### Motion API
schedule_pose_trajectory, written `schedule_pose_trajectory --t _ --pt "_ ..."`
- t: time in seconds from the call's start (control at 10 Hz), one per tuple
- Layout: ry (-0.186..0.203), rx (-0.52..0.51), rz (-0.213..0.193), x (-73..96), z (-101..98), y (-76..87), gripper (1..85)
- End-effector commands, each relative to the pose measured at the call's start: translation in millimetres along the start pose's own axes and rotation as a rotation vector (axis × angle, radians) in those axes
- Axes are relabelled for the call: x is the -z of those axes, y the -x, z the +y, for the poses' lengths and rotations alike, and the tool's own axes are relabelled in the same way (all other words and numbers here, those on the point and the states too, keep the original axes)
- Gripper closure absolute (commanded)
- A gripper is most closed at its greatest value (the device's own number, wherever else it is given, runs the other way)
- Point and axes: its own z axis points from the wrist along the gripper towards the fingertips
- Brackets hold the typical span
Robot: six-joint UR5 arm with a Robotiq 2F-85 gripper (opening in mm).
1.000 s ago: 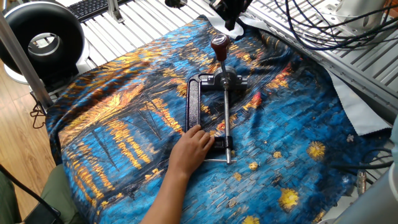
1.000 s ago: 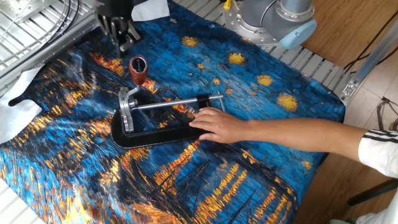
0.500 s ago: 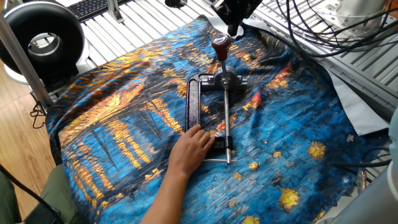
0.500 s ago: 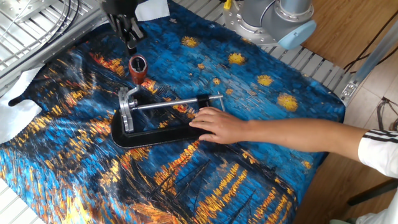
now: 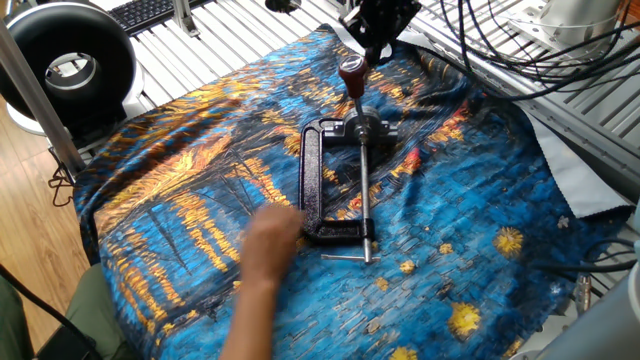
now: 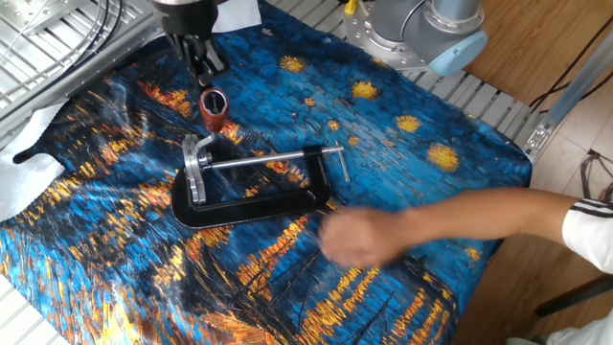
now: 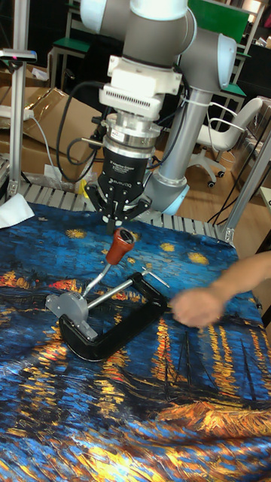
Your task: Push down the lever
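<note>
The lever (image 5: 351, 73) is a short metal arm with a reddish-brown knob, standing tilted up from the silvery head (image 5: 364, 128) of a black clamp (image 5: 312, 180) lying on the blue patterned cloth. Its knob also shows in the other fixed view (image 6: 213, 105) and in the tall view (image 7: 120, 245). My gripper (image 7: 118, 221) hangs just above the knob with its fingers together, shut on nothing. From the fixed cameras the gripper (image 5: 371, 47) (image 6: 205, 69) sits right behind the knob; I cannot tell if it touches it.
A person's blurred hand (image 5: 270, 240) (image 6: 356, 237) (image 7: 194, 306) hovers over the cloth near the clamp's screw end. The long silver rod (image 6: 263, 160) crosses the clamp. Cables (image 5: 520, 40) lie at the back right, a black round object (image 5: 70, 62) at the left.
The person's hand has let go of the clamp's foot and pulled back towards its owner. My gripper has edged closer to the knob. The clamp has stayed put.
</note>
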Motion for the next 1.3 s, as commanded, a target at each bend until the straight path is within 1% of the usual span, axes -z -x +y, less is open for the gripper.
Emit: schedule_pose_trajectory --t 0.0,0.3,0.6,0.8,1.2 --pt "0.026 -0.006 -0.01 -3.9 13.2 6.7 84.7" --pt "0.037 0.0 -0.036 -12.0 20.5 19.8 84.7" --pt "0.041 0.01 -0.059 -16.2 32.7 32.2 84.7" --pt "0.044 0.013 -0.073 -17.9 39.7 37.8 84.7" --pt "0.072 0.007 -0.099 -24.0 48.7 47.2 84.7"
